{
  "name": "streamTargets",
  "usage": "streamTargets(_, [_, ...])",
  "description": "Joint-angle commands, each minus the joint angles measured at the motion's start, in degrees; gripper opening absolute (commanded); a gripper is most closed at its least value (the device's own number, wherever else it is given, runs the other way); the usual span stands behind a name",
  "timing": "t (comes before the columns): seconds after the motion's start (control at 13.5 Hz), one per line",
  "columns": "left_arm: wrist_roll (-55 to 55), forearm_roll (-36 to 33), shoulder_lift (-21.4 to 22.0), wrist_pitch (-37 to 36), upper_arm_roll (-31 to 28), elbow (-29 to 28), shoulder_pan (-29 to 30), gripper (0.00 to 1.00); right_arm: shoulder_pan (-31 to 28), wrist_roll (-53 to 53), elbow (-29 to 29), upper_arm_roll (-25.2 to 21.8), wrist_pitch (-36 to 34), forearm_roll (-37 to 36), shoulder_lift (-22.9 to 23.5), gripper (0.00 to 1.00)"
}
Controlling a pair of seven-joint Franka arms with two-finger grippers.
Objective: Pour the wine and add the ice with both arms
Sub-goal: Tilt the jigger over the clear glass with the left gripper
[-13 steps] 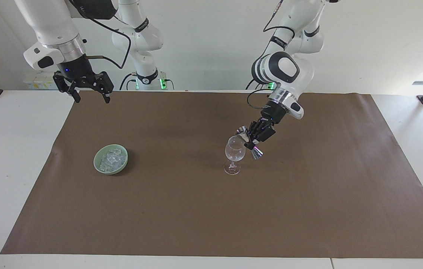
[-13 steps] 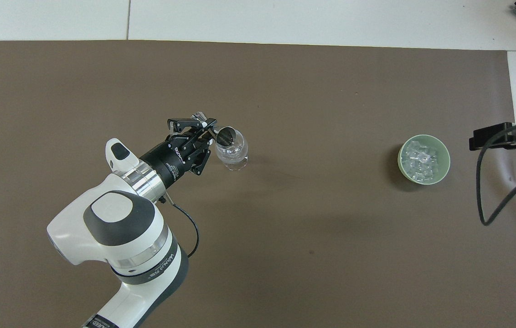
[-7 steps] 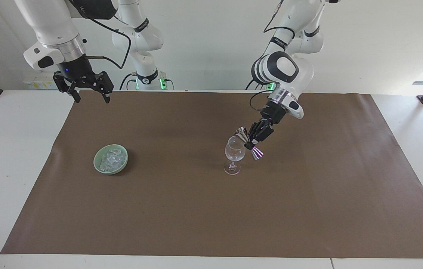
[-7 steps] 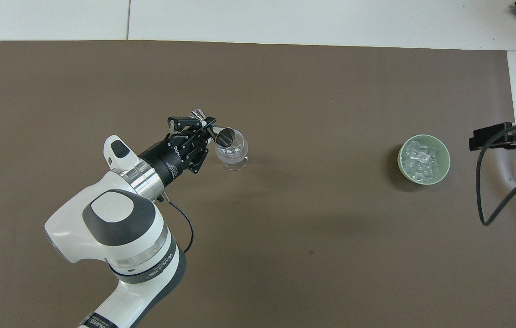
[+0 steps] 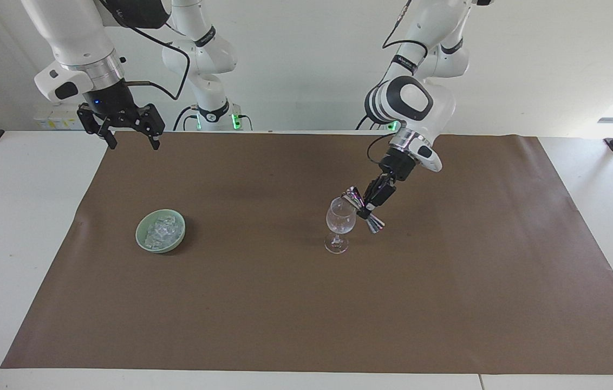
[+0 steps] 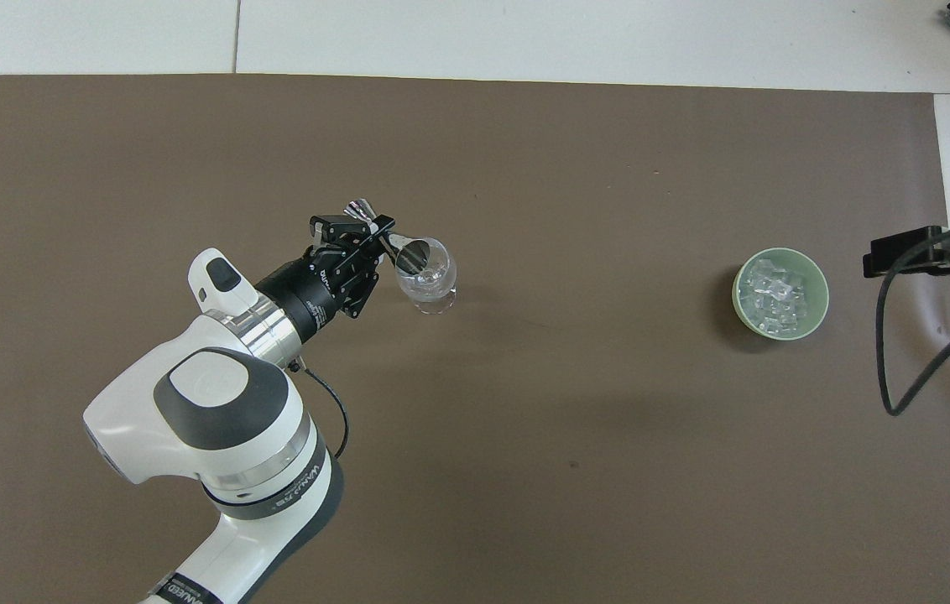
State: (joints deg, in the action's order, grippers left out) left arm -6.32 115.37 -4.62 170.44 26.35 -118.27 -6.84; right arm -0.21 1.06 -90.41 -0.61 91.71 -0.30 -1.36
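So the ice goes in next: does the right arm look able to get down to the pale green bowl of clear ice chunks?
Probably yes. The right gripper hangs open over the table, nearer to the robots than the pale green bowl, with only bare brown paper around it; the left gripper is busy at the wine glass.

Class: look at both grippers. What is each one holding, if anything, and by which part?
The left gripper holds a tilted metal jigger by its narrow waist, over the wine glass. The right gripper is open, holding nothing.

right gripper mostly cut off by overhead view's edge, only a black tip and cable show; liquid in the wine glass too clear to tell; both arms' bases hidden overhead
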Motion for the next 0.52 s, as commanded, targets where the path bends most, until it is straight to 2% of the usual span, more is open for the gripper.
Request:
streamTargets(0.0, [-1.2,-0.3,-1.3,2.5,-0.5,1.9,-1.9,0.0,-0.3,-1.5,-1.8,0.1,-0.5,1.5,-1.5,1.0])
streamTargets(0.44, [-5.5,-0.3,-1.3,2.5,-0.5,1.9,-2.0,0.0,-0.3,-1.6,-2.1,0.1,-0.5,1.5,-1.5,1.0])
